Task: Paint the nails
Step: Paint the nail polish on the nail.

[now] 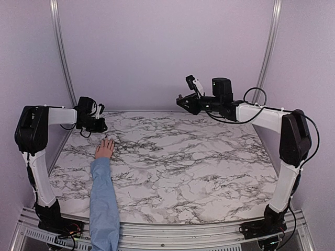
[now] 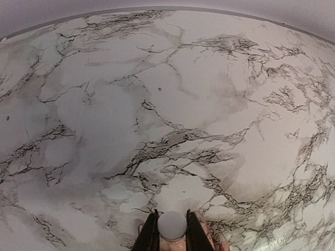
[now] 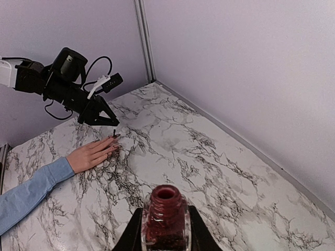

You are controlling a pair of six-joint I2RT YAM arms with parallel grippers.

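The painting step is in hand. The left gripper, clamped on the white brush cap, holds the brush just above the nails of the human hand, which lies flat on the marble table, left side. The right gripper grips the open polish bottle aloft. The next move calls for a light, steady stroke along one nail.

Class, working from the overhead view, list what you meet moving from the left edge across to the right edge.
In order: left arm's black elbow → human hand → right gripper → right arm's black elbow. The left gripper shares the hand's column, so it is left out.
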